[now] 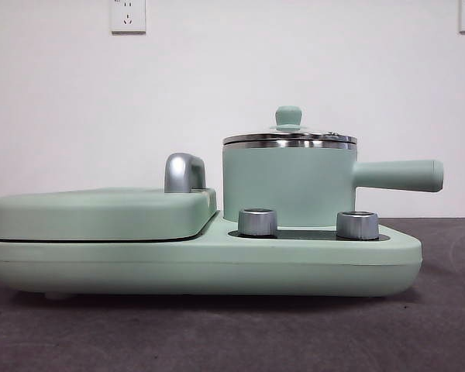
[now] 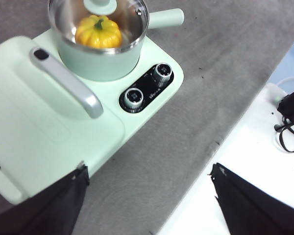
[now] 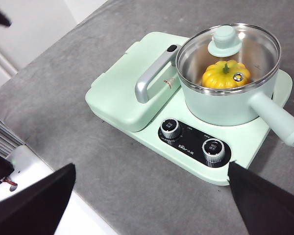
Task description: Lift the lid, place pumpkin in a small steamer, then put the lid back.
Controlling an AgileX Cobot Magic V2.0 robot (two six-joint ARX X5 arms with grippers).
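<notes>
The small steamer (image 1: 287,186) stands on the right half of the appliance base, its long handle (image 1: 399,175) pointing right. The glass lid (image 1: 289,138) with its mint-green knob (image 1: 288,116) sits on the pot. Through the glass the yellow-orange pumpkin (image 3: 225,74) shows inside the pot; it also shows in the left wrist view (image 2: 98,32). My left gripper (image 2: 149,188) is open and empty, high above the table and away from the pot. My right gripper (image 3: 152,196) is open and empty, also high and clear of the pot. Neither gripper shows in the front view.
The wide mint-green appliance base (image 1: 201,260) carries two silver knobs (image 1: 257,222) at the front and a large flat rectangular cover (image 1: 101,211) with a chrome handle (image 1: 184,172) on its left half. Grey table (image 3: 63,98) surrounds it. A white surface with cables (image 2: 289,122) lies beyond the table edge.
</notes>
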